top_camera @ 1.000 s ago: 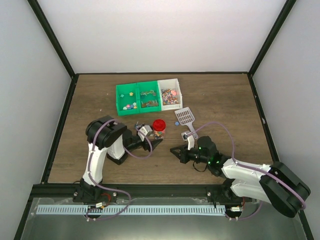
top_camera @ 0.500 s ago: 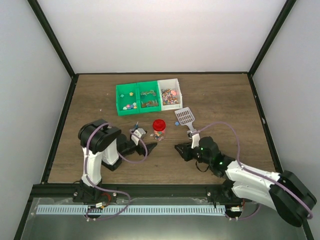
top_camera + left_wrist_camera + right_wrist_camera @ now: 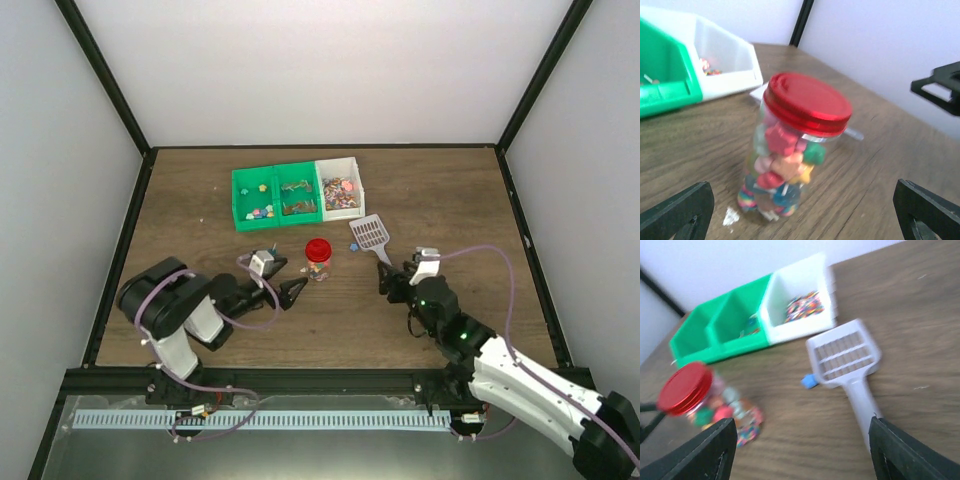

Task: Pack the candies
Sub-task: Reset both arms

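We see the left gripper (image 3: pixel 288 278) with its jaws spread wide, low over the wooden table (image 3: pixel 450 200) just near and left of a small clear jar (image 3: pixel 782 165), holding nothing. The jar stands with its red lid (image 3: pixel 807 104) on, and it is filled with candies (image 3: pixel 785 167) in pink, orange, green and yellow. A few tiny pieces lie on the table at its foot. More candies fill the white bin (image 3: pixel 800 287) at the far side, which sits touching the right end of the green bin (image 3: pixel 715 330). The right gripper (image 3: pixel 388 282) also has its jaws apart and grips nothing. The grey scoop (image 3: pixel 845 357) lies flat on the table, its handle pointing toward that gripper; we cannot tell whether a finger touches it. One blue piece (image 3: pixel 809 382) lies just left of the scoop's head, between it and the jar.
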{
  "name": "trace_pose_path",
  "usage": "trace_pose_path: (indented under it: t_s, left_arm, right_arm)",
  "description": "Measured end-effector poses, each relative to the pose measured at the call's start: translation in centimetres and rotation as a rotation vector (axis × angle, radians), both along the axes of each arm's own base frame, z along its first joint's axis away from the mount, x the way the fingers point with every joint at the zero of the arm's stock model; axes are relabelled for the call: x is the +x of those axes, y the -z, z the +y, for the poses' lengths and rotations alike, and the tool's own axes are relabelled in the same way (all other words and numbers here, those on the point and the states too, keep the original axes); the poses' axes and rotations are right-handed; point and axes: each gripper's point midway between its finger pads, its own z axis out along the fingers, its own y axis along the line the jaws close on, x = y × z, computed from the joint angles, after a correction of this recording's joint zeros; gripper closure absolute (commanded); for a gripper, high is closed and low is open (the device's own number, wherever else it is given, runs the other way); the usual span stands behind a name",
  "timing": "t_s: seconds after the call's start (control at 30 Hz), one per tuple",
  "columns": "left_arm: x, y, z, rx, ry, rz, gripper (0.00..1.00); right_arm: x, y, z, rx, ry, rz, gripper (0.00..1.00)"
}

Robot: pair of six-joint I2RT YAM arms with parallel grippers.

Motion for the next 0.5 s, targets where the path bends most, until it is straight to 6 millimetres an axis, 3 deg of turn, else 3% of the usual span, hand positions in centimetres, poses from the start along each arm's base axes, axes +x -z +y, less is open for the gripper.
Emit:
trace_pose_path:
  t_s: [0.13, 0.27, 0.37, 0.43, 0.5]
  left_arm:
    - [-0.5, -3.6, 0.4, -0.096, -0.01, -0.031, 0.0]
    - [-0.6, -7.3, 1.0, -0.15, -0.036, -0.109, 0.0]
    - [-0.4, -7.9, 1.4, -0.129, -0.066, -0.101, 0.0]
    - [0.0, -8.0, 1.4, -0.104, -0.078, -0.086, 0.0]
    - [0.2, -8.3, 1.7, -0.102, -0.1, -0.081, 0.0]
  right_arm:
    - [1.1, -1.5, -3.9, -0.051, 0.208, -0.084, 0.18]
    - [1.2, -3.2, -7.5, -0.107, 0.363, -0.276, 0.13]
    - [0.9, -3.5, -9.6, -0.188, 0.436, -0.394, 0.12]
    - [1.3, -6.1, -11.4, -0.18, 0.514, -0.483, 0.11]
    - [1.8, -7.3, -14.0, -0.18, 0.606, -0.524, 0.1]
